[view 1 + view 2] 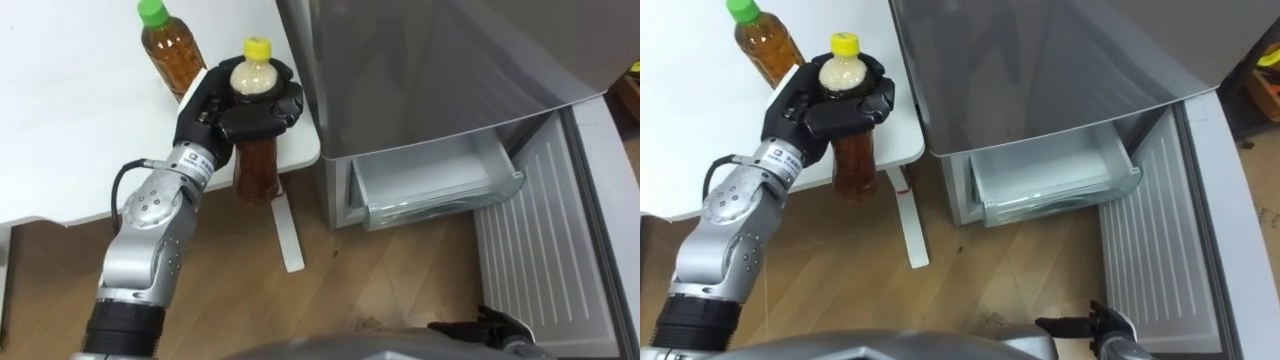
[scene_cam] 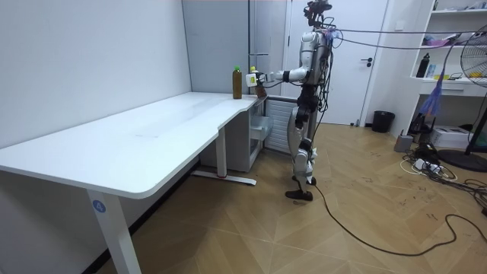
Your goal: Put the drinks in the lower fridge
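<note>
My left hand (image 1: 240, 105) is shut round the neck and shoulder of a yellow-capped bottle (image 1: 257, 165) of amber drink, held upright in the air at the white table's (image 1: 70, 120) corner nearest the fridge. A second amber bottle with a green cap (image 1: 172, 48) stands on the table just behind it. The grey fridge (image 1: 430, 70) is to the right, its lower door (image 1: 545, 250) swung open and a clear drawer (image 1: 430, 185) pulled out. My right hand (image 1: 490, 325) shows low at the bottom edge. In the room view I stand to the right of the table's far end, in front of the fridge, the held bottle (image 2: 253, 76) at arm's length.
The table's white leg and foot (image 1: 288, 232) stand on the wood floor between the bottle and the fridge. A narrow gap separates the table edge from the fridge wall. Open floor lies in front of the drawer.
</note>
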You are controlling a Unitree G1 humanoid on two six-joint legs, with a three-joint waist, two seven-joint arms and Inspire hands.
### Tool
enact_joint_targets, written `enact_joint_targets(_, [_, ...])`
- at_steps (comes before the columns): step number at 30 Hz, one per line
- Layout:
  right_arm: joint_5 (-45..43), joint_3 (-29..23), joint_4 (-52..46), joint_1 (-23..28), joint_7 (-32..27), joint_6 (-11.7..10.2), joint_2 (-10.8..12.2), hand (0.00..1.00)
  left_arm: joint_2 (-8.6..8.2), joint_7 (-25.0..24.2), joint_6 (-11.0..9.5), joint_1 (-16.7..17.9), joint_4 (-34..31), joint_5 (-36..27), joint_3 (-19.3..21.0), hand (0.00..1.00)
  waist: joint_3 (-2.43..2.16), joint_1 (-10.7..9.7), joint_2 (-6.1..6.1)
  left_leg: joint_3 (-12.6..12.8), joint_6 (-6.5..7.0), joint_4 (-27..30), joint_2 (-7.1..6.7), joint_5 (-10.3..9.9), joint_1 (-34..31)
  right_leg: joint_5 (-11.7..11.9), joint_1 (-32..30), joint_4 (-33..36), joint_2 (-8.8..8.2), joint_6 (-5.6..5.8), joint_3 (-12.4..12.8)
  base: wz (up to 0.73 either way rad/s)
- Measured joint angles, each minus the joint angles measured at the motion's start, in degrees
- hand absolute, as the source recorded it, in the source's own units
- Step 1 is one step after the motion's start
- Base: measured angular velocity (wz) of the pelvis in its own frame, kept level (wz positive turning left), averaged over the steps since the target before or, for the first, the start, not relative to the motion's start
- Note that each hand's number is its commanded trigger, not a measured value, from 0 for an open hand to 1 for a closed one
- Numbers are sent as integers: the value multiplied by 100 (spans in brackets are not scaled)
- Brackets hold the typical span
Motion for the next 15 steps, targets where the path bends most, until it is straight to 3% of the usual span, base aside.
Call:
enact_joint_targets(8, [0, 12, 19, 1, 14, 16, -5, 0, 8, -3, 0, -18, -102, 57, 12, 100, -7, 18, -5, 4, 0, 6, -3, 0, -36, 3, -53, 12, 0, -5, 5, 0])
enact_joint_targets(15, [-89, 50, -3, 46, 84, 25, 7, 0, 10, -87, -1, -18, -425, 55, 161, 100, -40, 122, -120, -3, -1, 28, -2, -1, -83, 4, -81, -1, 4, -6, -5, 0])
